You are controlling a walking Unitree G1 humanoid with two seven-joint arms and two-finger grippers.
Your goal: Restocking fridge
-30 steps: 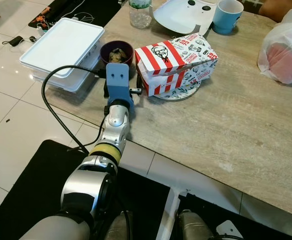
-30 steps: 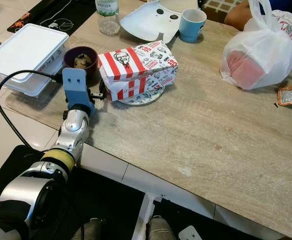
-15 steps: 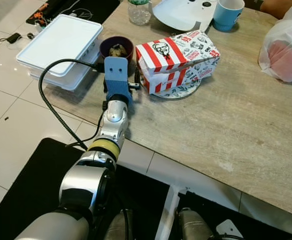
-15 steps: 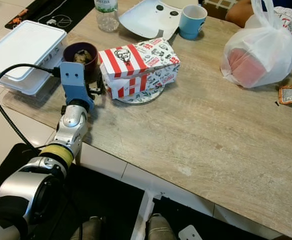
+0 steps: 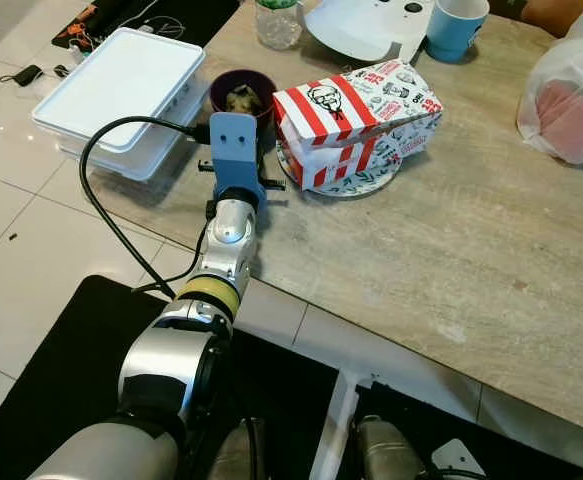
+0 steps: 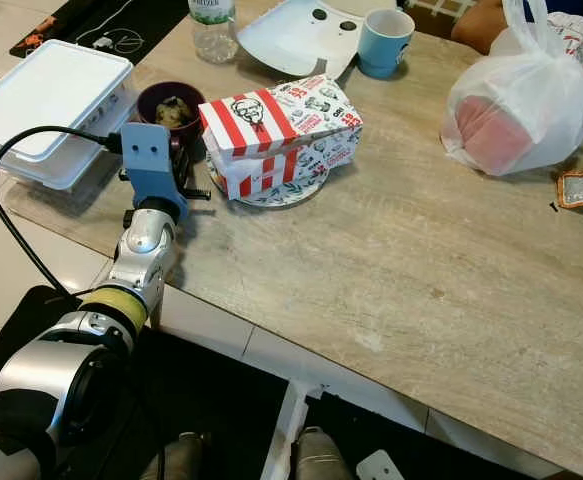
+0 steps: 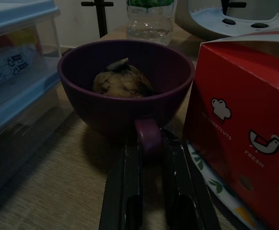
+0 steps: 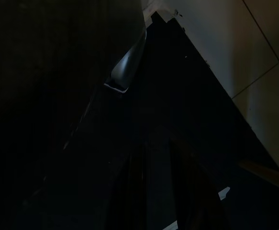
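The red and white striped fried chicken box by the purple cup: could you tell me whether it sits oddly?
Yes. The red and white striped fried chicken box rests tilted on a patterned round plate, overhanging its rim, with the lid not fully shut. The dark purple cup beside it stands upright.

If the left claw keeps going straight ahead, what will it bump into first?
The handle of the purple bowl. The left claw points right at it, one finger on each side of the handle, seemingly just touching or about to.
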